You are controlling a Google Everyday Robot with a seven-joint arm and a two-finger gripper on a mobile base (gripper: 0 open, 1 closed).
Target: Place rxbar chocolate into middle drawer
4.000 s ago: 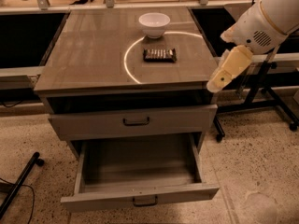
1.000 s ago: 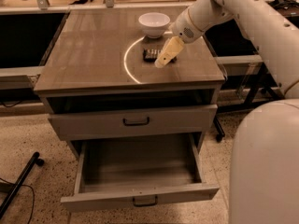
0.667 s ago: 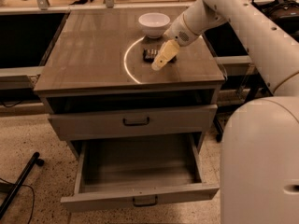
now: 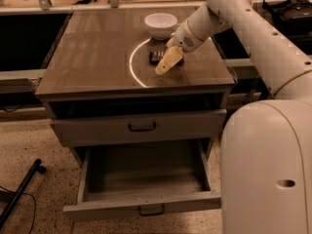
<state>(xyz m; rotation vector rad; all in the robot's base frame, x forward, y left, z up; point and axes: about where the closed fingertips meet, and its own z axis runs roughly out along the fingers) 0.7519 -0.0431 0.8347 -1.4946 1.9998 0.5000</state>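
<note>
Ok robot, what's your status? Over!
Pale yellow hand down at small dark wrapped bar on brown cabinet top. Wide grey-beige lower drawer pulled open. White round bowl just behind bar.

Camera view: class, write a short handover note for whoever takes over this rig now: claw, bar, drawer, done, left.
The claw hangs low over the cabinet top, at the rxbar chocolate; grasp unclear.
The bar lies flat there, in front of the white bowl.
The middle drawer is pulled open.
Done: drawer open, claw at bar. Left: grasp, lift, place in drawer.
</note>
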